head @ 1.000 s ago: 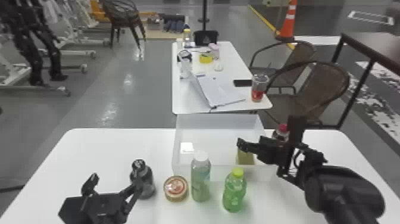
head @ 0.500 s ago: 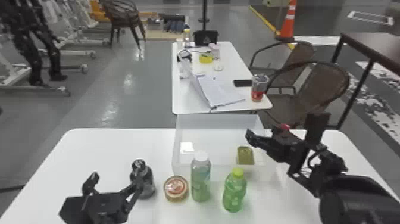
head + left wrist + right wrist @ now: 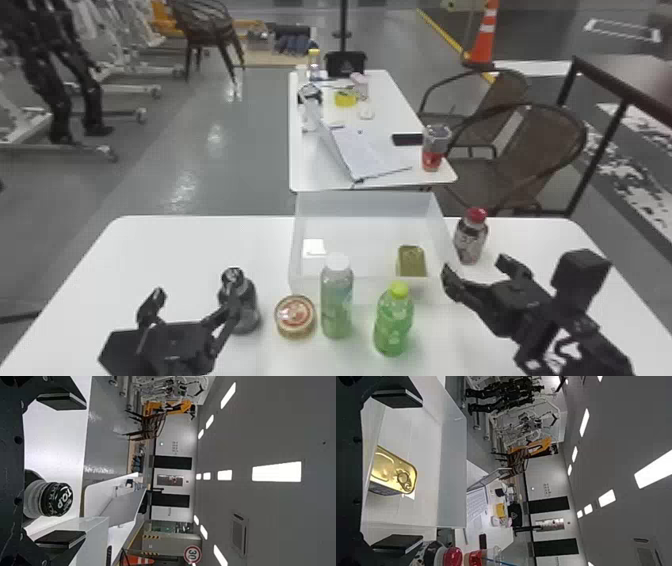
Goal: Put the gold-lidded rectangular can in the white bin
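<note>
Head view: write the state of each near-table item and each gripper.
Gold-lidded rectangular can, closed, in bin
White bin, open, upright
Round can, closed, upright
Black-capped bottle, closed, upright
White-capped bottle, closed, upright
Yellow-capped bottle, closed, upright
Red-capped bottle, closed, upright
Left gripper, open
Right gripper, open, empty

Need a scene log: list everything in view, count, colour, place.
Bin: 1, white, front table
Can: 1, gold lid, in bin
Tin: 1, gold-red, front table
Bottles: 4, front table: black, white-capped, green, red-capped
Tables: 2, white, front and back
Laptop: 1, pale, back table
Cup: 1, clear-red, back table
Chairs: at least 3, brown, right and far left
Cone: 1, orange, far right
Left gripper: 1, black, open, by black bottle
Right gripper: 1, black, open, by bin's right side
</note>
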### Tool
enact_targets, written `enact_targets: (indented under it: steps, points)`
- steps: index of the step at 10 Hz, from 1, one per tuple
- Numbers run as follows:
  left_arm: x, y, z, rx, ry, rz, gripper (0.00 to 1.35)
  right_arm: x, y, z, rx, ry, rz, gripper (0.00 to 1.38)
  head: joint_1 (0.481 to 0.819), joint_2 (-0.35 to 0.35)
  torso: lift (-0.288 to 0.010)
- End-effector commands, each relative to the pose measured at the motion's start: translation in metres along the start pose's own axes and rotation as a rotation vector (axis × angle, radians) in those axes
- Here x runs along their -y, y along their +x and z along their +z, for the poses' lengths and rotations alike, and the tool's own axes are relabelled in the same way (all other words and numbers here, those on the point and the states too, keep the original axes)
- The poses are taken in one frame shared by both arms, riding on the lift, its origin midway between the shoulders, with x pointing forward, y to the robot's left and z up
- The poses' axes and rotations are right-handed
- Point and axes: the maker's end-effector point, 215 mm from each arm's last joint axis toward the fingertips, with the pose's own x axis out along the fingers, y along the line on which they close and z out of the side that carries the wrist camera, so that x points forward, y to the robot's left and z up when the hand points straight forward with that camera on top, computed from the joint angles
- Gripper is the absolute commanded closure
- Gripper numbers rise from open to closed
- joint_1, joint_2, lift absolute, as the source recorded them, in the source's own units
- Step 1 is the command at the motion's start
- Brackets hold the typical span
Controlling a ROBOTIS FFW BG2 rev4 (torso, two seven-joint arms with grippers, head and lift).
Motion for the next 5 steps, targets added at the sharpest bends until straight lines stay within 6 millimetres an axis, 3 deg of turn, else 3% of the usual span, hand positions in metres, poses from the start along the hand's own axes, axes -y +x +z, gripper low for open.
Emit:
enact_targets:
  steps: [1, 3, 5]
  points:
    - [0.000, 0.000, 0.001, 0.003, 0.003, -0.001, 0.15, -0.005, -0.018, -0.007, 0.023, 0.012, -0.019, 0.10, 0.549, 0.000, -0.100]
    - [0.000, 0.000, 0.001, 0.003, 0.007, -0.001, 0.15, -0.003, -0.041, -0.007, 0.066, -0.023, -0.068, 0.11, 0.549, 0.000, -0.100]
    - [0.004, 0.000, 0.001, 0.004, 0.028, -0.011, 0.15, -0.001, -0.061, -0.020, 0.073, -0.004, -0.136, 0.11, 0.549, 0.000, -0.100]
